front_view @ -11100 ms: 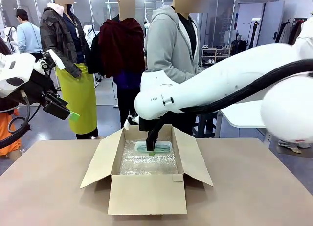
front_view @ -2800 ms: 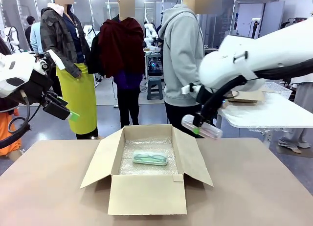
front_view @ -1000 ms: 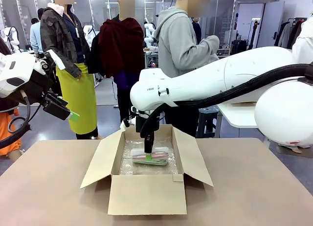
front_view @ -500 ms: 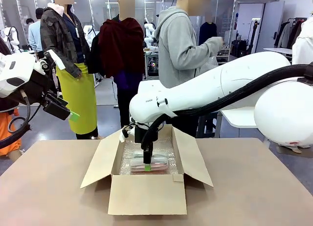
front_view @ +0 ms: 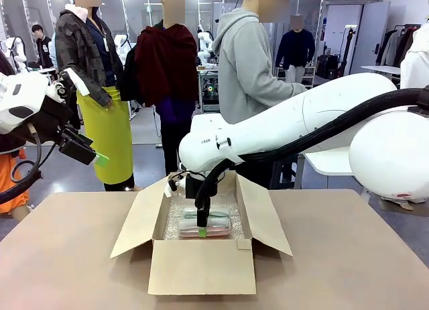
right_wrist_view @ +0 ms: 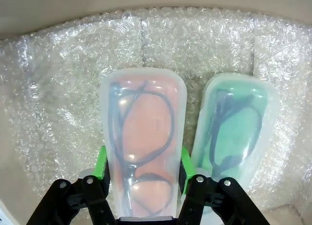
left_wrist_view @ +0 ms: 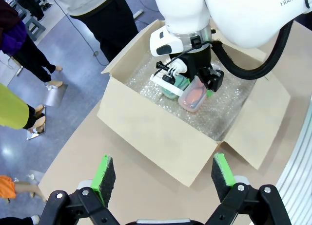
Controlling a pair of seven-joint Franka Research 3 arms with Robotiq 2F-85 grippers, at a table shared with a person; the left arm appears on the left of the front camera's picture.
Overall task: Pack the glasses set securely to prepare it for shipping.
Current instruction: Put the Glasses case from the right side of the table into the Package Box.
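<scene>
Right wrist view: one mint-green case [right_wrist_view: 236, 122]; one pinkish case [right_wrist_view: 144, 132] clamped by right pincer [right_wrist_view: 142, 162]; left pincer [left_wrist_view: 163, 172] agape

The right arm [front_view: 301, 119] is stretched in from the right side and across the middle. Its wrist is bent so that the right gripper [right_wrist_view: 142, 159] is pointed straight down. Its green pads [right_wrist_view: 101, 162] are set against both long sides of the pinkish case [right_wrist_view: 144, 132]. The left arm [front_view: 27, 105] is held raised at the left edge. The left gripper [left_wrist_view: 163, 166] is seen wide open and angled downward.
</scene>
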